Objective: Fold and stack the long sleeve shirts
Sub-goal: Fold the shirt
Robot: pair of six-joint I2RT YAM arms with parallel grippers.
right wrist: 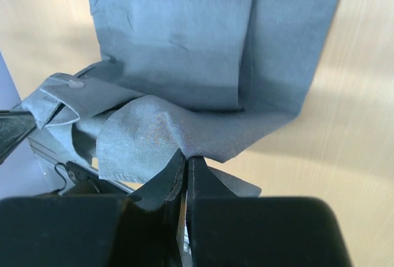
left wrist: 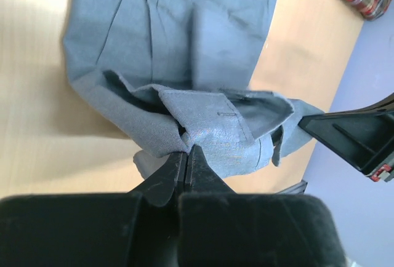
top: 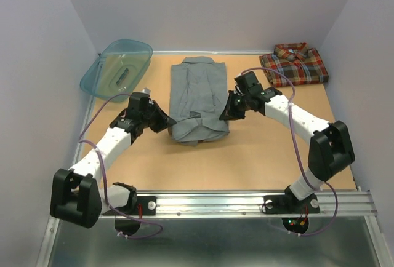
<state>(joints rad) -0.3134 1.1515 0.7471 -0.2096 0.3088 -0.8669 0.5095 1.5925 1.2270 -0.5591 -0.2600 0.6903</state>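
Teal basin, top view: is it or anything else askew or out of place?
The teal basin sits at the far-left corner, apparently tilted against the wall, partly past the table edge. Nothing else stands out.

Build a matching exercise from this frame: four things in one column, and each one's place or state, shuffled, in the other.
Things:
1. grey shirt
2. plaid shirt
3. teal basin
4. left gripper

Places or states:
A. folded, in the far right corner
B. in the far left corner
C. in the middle of the table, partly folded
D. shut on the near edge of the grey cloth

Pairs: 1-C, 2-A, 3-B, 4-D
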